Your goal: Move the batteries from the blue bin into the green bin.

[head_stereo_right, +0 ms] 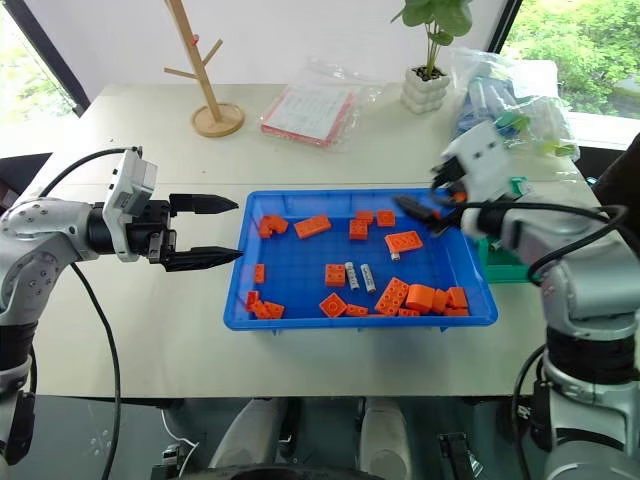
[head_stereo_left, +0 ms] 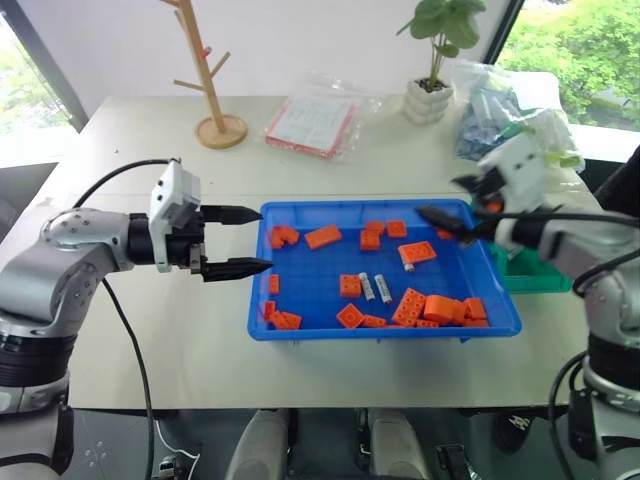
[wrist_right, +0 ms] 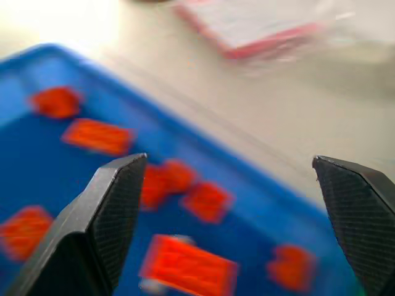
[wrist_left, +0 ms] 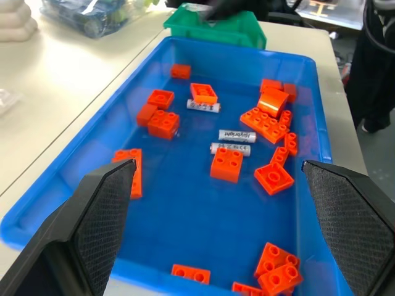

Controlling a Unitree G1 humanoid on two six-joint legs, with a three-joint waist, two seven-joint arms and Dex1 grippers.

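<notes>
I see both grippers' fingers spread wide and empty, left gripper [head_stereo_left: 238,241] at the shallow blue plastic bin's [head_stereo_left: 300,325] nine o'clock, right gripper [head_stereo_left: 449,203] over its two o'clock corner, silver-white cylindrical batteries [head_stereo_left: 375,288] lying mid-bin.

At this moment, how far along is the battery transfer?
Whether any battery already sits in the green bin cannot be seen. Nothing is in hand: the right gripper hovers open over the blue bin's right end, and the left gripper is open beside its left rim. Left: three batteries lie among the orange bricks.
</notes>
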